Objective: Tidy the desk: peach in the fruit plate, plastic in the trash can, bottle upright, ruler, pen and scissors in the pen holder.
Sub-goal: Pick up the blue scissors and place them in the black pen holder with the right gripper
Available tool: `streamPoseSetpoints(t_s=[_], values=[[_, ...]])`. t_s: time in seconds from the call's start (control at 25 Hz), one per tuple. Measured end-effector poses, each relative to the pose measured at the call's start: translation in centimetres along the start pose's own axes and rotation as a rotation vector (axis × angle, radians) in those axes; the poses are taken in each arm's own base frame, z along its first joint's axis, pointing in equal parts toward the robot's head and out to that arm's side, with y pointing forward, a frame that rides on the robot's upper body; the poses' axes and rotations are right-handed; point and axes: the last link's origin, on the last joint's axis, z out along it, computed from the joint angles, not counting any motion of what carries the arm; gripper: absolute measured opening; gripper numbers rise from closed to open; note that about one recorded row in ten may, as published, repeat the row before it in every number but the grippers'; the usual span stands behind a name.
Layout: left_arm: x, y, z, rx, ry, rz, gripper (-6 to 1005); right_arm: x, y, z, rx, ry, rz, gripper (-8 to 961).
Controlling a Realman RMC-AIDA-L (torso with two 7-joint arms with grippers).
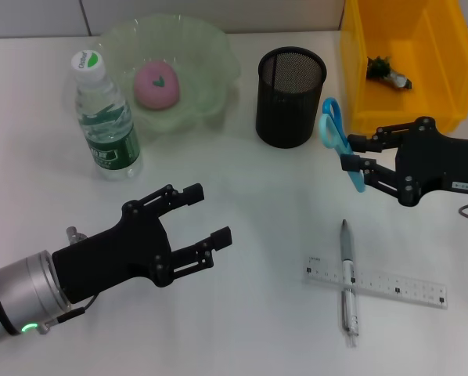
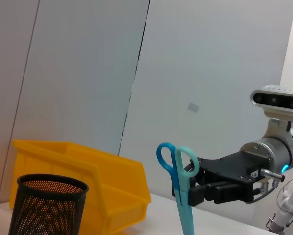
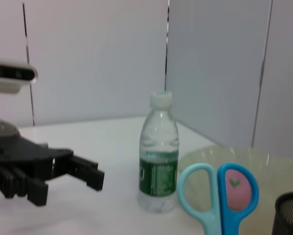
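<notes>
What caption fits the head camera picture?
Right gripper lifts blue scissors beside the black pen holder.

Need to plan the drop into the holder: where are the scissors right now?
In the head view the scissors are on the robot's right, held in the right gripper, handles up, just beside the black mesh pen holder and in front of the yellow bin.
</notes>
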Motion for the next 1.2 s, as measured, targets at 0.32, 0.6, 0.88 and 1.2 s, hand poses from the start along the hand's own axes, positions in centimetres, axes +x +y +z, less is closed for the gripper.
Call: streamPoseSetpoints(t_s=[0.32,0.6,0.88,1.2], values=[[0.3,0.1,0.0,-0.001,0.025,-0.005,783,0.8,0.8,0.8,0.056,-0.136,0.004,238],[0.5,0.0,0.0,0.000,0.037,-0.004,783,1.8,1.8,2.3,0.093,-0.197,-0.029,240],[1.0,0.1,-0.1,-0.001,0.072,-0.004,783,2.0,2.2,4.1,0.161,-0.260,-0.053,243],[1.0,0.0,-0.1,0.006,0.081,-0.005,783,1.7,2.2,5.3,0.152,-0.264,-0.048,246]])
